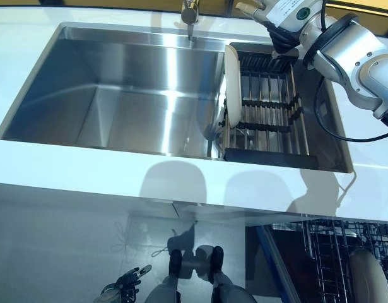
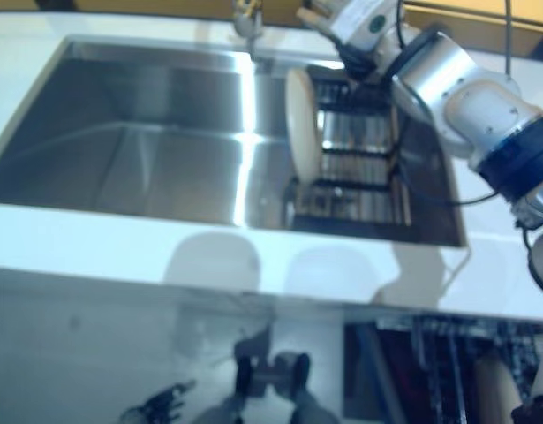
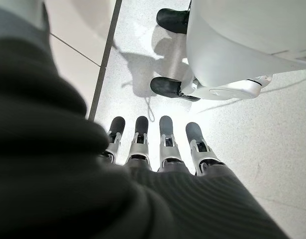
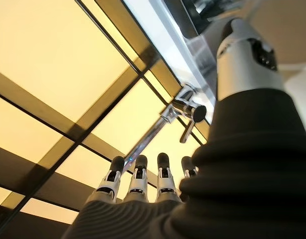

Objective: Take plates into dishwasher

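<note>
A cream plate point(image 1: 231, 95) stands on edge at the left end of a dark dish rack point(image 1: 269, 110) set in the right part of the steel sink point(image 1: 118, 95). My right hand point(image 1: 252, 11) is raised above the far edge of the rack, beyond the plate and apart from it. In the right wrist view its fingers point(image 4: 138, 179) are straight and hold nothing. My left hand point(image 1: 121, 287) hangs low near the floor, and its fingers point(image 3: 165, 137) are straight and empty. The open dishwasher's wire rack point(image 1: 329, 249) at lower right holds another cream plate point(image 1: 369, 274).
A faucet point(image 1: 190, 12) stands at the back of the sink, close to my right hand. A white counter point(image 1: 86, 170) runs along the sink's front edge. The dishwasher door edge point(image 1: 276, 259) slopes beside the lower rack.
</note>
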Motion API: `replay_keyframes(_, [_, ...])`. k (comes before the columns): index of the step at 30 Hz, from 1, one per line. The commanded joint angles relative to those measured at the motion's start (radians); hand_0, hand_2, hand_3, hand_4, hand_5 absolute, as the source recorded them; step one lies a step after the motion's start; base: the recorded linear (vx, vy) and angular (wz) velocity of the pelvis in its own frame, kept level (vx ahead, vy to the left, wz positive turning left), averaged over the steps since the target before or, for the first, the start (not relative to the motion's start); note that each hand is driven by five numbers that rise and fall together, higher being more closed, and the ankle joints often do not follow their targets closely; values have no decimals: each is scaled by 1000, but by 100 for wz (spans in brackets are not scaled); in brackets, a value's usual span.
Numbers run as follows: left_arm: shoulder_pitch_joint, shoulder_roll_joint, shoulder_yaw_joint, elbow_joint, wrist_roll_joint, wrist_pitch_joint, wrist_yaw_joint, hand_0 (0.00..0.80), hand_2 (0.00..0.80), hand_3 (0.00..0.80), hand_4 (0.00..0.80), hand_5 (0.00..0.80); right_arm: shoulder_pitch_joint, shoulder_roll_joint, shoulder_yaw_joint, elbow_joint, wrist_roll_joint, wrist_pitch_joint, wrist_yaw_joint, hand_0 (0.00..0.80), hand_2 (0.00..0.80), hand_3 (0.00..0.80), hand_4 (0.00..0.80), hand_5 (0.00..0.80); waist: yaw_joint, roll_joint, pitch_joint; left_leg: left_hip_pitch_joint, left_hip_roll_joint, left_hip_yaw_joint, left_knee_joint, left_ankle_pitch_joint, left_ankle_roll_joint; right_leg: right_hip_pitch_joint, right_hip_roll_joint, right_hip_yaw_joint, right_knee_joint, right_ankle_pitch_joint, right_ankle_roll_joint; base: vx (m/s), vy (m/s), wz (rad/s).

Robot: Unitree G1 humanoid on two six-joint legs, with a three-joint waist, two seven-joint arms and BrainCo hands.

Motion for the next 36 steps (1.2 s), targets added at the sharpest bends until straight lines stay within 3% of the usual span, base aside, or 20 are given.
replay_keyframes(1, [-4, 36, 0, 5, -12, -20, -6, 0, 0, 0, 0, 0, -97, -2, -5, 20, 63, 14, 4, 0, 0, 0, 0, 0, 20, -54, -14, -28, -29, 2, -9, -22, 11, 48, 14, -25, -1, -81, 55, 20, 17, 6])
replay_keyframes(13, [-10, 22, 2, 7, -8, -35, 3, 0, 0, 0, 0, 0, -6, 27, -65, -47, 7, 22, 113, 0, 0, 0, 0, 0, 28, -58, -5, -25, -33, -8, -9, -25, 15, 53, 10, -35, -1, -86, 50, 15, 10, 6])
replay_keyframes(36, [1, 27, 11, -1, -7, -63, 1, 0, 0, 0, 0, 0, 49, -6, -60, -92, -65, -27, 198, 0, 0, 0, 0, 0, 19, -63, 18, -19, -29, 9, -9, -28, 18, 54, 13, -28, -1, -81, 51, 2, 0, 1])
